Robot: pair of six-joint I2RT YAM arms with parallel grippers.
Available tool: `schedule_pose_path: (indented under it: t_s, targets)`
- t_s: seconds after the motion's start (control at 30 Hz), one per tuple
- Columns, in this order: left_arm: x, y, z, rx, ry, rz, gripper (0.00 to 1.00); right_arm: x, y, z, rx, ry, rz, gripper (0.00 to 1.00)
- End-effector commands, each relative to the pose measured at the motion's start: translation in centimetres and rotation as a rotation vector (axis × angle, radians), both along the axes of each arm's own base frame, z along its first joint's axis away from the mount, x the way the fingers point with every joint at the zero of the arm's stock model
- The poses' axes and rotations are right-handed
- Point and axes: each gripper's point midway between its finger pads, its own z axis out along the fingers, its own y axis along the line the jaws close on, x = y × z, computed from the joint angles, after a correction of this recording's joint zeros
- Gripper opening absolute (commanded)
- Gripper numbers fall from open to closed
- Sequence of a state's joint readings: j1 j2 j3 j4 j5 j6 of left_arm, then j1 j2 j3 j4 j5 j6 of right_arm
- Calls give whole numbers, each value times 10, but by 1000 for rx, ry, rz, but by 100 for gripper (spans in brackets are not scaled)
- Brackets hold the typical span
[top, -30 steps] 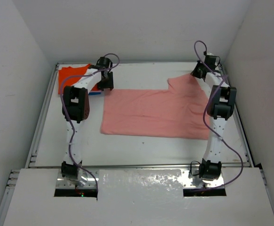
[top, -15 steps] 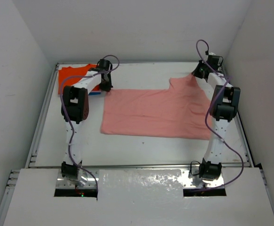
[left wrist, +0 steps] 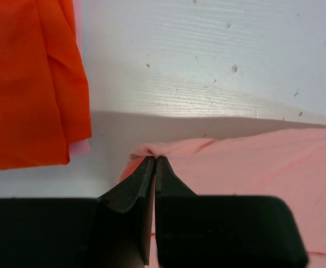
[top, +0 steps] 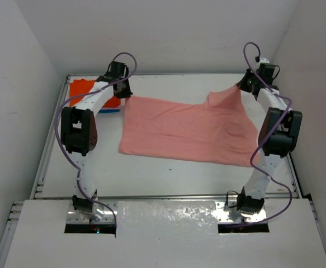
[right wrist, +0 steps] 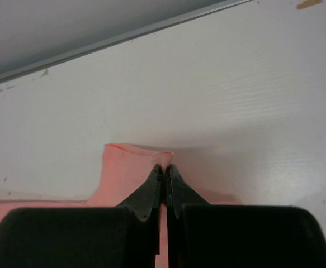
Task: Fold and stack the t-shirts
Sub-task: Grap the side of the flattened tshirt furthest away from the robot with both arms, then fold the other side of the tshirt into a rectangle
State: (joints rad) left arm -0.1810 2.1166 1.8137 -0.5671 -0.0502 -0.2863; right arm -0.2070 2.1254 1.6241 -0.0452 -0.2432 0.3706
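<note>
Grips the far left corner of the salmon-pink t-shirt with the left gripper, with jaws pressed fully together on a small pinch of cloth. Grips the far right corner with the right gripper in the same way, raised a little above the table. Shows the rest of this shirt spread across the middle. Shows the orange t-shirt at the far left, near the pinched corner but apart from it.
</note>
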Motion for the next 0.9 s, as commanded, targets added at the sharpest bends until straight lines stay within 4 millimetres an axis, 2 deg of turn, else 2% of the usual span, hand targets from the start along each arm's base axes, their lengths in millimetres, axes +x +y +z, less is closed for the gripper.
schedule_pose_path:
  t_s: [0.0,0.03,0.07,0.1,0.13,0.17,0.2,0.23,0.27,0.33,0.43,0.5,0.53,0.57,0.63,0.67,0.87]
  targets:
    - [-4,4,21,-3,-48,4,0,-17,-5,32,-57,-66,17,0]
    - [-6,5,24,-1,-57,2,0,-23,-6,43,-66,-82,14,0]
    - [-8,5,25,0,-59,0,0,-26,-9,46,-76,-100,10,0]
    - [-13,7,19,6,-46,1,0,-36,-9,37,-72,-78,9,0]
    - [-14,7,22,4,-51,0,0,-41,-9,46,-79,-96,9,0]
    - [-18,7,18,3,-41,-4,0,-52,-10,37,-71,-75,6,0]
    - [-20,7,18,2,-37,-5,0,-57,-11,36,-75,-71,7,0]
    - [-21,7,22,-2,-52,-3,0,-64,-10,47,-83,-89,9,0]
    - [-26,8,18,-4,-41,-4,0,-76,-10,36,-84,-61,8,0]
    - [-29,7,24,-9,-62,-10,0,-88,-9,36,-102,-56,15,0]
    - [-38,10,20,2,-53,-10,0,-118,-12,36,-129,-39,-7,0]
    - [-42,13,20,15,-54,-9,0,-128,-17,37,-137,-43,-29,0]
    - [-43,14,21,18,-56,-8,0,-136,-16,30,-135,-29,-30,0]
    - [-44,16,23,23,-62,-6,0,-140,-17,38,-147,-45,-35,0]
    - [-48,18,20,36,-54,-7,0,-148,-18,35,-155,-34,-44,0]
    - [-49,19,18,41,-48,-9,0,-151,-18,42,-158,-50,-48,0]
    - [-58,20,14,48,-33,-20,0,-166,-15,44,-174,-52,-50,0]
